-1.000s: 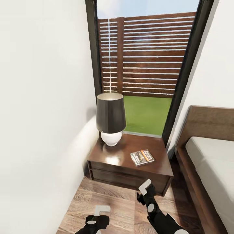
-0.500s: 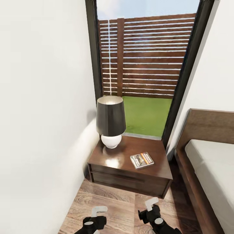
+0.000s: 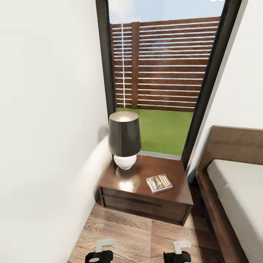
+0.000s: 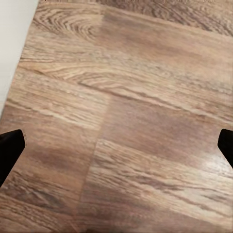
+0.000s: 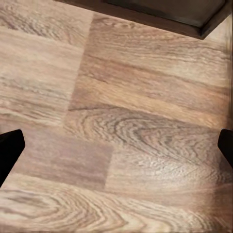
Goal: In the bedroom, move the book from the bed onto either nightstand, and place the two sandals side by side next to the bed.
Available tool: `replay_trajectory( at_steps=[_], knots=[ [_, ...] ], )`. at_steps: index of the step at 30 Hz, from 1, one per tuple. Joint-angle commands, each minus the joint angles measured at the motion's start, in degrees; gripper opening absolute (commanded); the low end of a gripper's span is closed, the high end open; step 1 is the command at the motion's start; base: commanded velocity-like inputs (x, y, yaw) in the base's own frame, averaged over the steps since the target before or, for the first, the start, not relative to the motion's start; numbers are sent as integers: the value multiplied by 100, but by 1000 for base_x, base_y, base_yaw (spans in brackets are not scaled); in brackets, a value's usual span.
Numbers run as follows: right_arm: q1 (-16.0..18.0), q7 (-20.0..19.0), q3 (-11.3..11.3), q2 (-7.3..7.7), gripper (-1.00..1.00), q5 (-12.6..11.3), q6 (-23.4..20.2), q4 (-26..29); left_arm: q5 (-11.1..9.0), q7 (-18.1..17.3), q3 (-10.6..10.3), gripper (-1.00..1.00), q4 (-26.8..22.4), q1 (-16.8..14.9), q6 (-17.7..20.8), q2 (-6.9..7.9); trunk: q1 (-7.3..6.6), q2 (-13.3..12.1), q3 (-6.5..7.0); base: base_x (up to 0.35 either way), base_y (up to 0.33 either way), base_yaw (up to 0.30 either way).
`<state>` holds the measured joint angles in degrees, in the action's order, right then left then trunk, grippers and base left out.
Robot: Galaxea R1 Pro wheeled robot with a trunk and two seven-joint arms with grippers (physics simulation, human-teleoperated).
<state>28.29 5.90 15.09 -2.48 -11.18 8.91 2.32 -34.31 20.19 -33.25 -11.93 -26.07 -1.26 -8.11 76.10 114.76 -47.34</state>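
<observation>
Only partly in frame, left gripper [image 3: 100,252] and right gripper [image 3: 179,252] hang spread and empty; book [image 3: 159,183] on nightstand [image 3: 146,204]

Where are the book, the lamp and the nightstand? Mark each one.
book [image 3: 159,183]: head view, middle of its cover.
lamp [image 3: 124,134]: head view, middle of the dark shade.
nightstand [image 3: 140,177]: head view, bare glossy top.

The book [image 3: 159,183] lies on the nightstand [image 3: 138,197], right of the lamp [image 3: 124,140]. The bed [image 3: 237,197] stands right of the nightstand, the window [image 3: 164,80] behind it.
</observation>
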Motion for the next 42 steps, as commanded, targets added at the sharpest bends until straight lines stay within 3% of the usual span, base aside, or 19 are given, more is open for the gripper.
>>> replay_trajectory(
  at_steps=[1, 12, 18, 26, 37, 42],
  knots=[
    [3, 15, 46, -1, 100, -61, 44, -55, -56, 29, -49, 100, 2, -4, -13, 3, -24, -39, 14, 0, 0, 0],
    [-19, 25, -55, 2, 100, -161, 316, -369, -64, 29, -48, 100, 598, -4, -380, 16, -265, -481, 211, 0, 0, 0],
    [-36, 19, -77, 102, 100, -248, 364, -415, -67, 29, -42, 100, 801, 2, -479, 64, -397, -721, 319, 0, 0, 0],
    [-99, -11, -75, 164, 100, -302, 704, -424, -88, 29, -41, 100, 928, 237, -520, 96, -573, -1042, 462, 0, 0, 0],
    [-229, -24, -72, 169, 100, -306, 887, -469, -559, 29, -41, 100, 945, 454, -710, 167, -814, -1483, 660, 0, 0, 0],
    [-353, -26, -69, 171, 100, -306, 1011, -475, -622, 26, -41, 100, 948, 530, -743, 241, -924, -1684, 750, 0, 0, 0]
  ],
)
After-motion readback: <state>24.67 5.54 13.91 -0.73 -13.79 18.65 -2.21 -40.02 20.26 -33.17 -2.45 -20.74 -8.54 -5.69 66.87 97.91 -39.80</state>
